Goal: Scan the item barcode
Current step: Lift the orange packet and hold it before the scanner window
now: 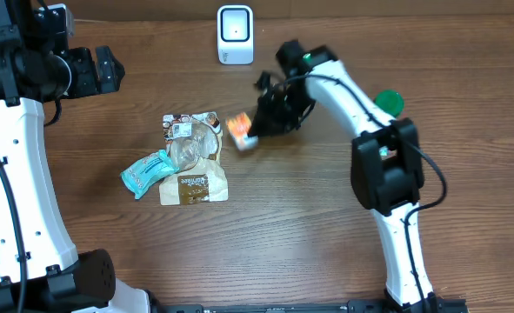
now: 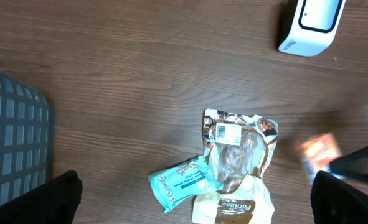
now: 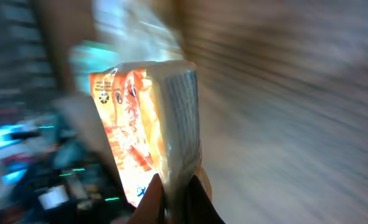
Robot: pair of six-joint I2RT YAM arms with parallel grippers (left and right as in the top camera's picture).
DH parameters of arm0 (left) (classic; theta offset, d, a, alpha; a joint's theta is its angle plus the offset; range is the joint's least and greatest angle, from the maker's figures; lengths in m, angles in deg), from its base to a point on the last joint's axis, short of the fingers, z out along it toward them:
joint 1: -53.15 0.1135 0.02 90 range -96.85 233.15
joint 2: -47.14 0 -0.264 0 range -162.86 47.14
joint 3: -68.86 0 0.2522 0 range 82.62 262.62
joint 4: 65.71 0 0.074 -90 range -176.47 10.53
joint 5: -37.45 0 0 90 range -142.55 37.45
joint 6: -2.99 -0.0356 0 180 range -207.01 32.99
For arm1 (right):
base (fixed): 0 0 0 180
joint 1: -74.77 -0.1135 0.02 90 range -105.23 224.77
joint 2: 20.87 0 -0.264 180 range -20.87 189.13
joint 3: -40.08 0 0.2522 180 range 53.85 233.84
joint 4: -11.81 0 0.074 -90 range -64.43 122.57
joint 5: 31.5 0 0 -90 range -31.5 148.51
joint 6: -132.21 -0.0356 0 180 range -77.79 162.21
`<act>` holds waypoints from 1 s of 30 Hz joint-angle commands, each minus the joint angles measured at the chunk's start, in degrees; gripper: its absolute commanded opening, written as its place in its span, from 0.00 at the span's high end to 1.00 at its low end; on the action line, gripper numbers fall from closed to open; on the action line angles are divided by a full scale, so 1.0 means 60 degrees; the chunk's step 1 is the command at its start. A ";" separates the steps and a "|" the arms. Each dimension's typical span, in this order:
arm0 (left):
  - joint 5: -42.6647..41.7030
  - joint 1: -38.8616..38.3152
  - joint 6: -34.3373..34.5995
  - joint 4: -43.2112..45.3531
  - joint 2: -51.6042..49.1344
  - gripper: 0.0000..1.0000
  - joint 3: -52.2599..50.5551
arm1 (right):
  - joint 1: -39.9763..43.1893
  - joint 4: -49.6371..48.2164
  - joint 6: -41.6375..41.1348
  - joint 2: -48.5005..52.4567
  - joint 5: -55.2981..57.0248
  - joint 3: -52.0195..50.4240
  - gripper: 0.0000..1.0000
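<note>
An orange snack packet [image 1: 241, 131] hangs just above the table, right of the item pile, pinched at its lower edge by my right gripper [image 1: 258, 127]. In the right wrist view the packet [image 3: 147, 134] stands on edge, its narrow printed side turned to the camera, and the right gripper [image 3: 176, 200] is shut on it; that view is motion-blurred. The white scanner [image 1: 235, 33] stands upright at the back centre. My left gripper [image 1: 109, 69] is open at the far left, high above the table, holding nothing. In its view the packet [image 2: 319, 149] is a blur at the right.
A pile lies left of centre: a teal tissue pack [image 1: 148, 172] and a brown and cream bread bag [image 1: 193, 187] with a clear window. A green round object [image 1: 389, 103] sits behind the right arm. A grey basket [image 2: 12, 143] is at the far left.
</note>
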 commanded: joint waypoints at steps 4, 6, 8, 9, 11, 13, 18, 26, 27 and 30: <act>-0.0073 -0.0022 -0.0211 0.0011 0.0036 0.00 0.0138 | 0.1435 -0.0572 0.0233 -0.1479 -0.6397 0.0525 0.96; -0.0073 -0.0022 -0.0211 0.0015 0.0036 0.00 0.0138 | 0.1647 -0.0685 0.0036 -0.1479 -0.7049 0.0528 0.96; -0.0073 -0.0022 -0.0211 0.0011 0.0036 0.00 0.0138 | 0.1832 -0.0696 -0.0138 -0.1479 -0.7053 0.0528 0.96; -0.0073 -0.0022 -0.0211 0.0015 0.0036 0.00 0.0138 | 0.1905 -0.0652 -0.0138 -0.1479 -0.7053 0.0528 0.96; -0.0073 -0.0022 -0.0211 0.0015 0.0036 0.00 0.0138 | 0.2004 -0.0579 -0.0138 -0.1479 -0.7053 0.0528 0.96; -0.0073 -0.0022 -0.0211 0.0015 0.0036 0.00 0.0138 | 0.2044 -0.0568 -0.0135 -0.1479 -0.7053 0.0528 0.96; -0.0073 -0.0022 -0.0211 0.0015 0.0036 0.00 0.0138 | 0.2044 -0.0645 -0.0127 -0.1479 -0.7053 0.0528 0.96; -0.0073 -0.0022 -0.0211 0.0015 0.0036 0.00 0.0138 | 0.2036 -0.0962 -0.0382 -0.1479 -0.5078 0.0528 0.96; -0.0073 -0.0022 -0.0211 0.0015 0.0036 0.00 0.0138 | 0.2014 -0.0914 -0.0576 -0.1479 -0.4346 0.0528 0.96; -0.0073 -0.0022 -0.0211 0.0015 0.0036 0.00 0.0138 | 0.1792 -0.0809 -0.0863 -0.1479 -0.1698 0.0528 0.96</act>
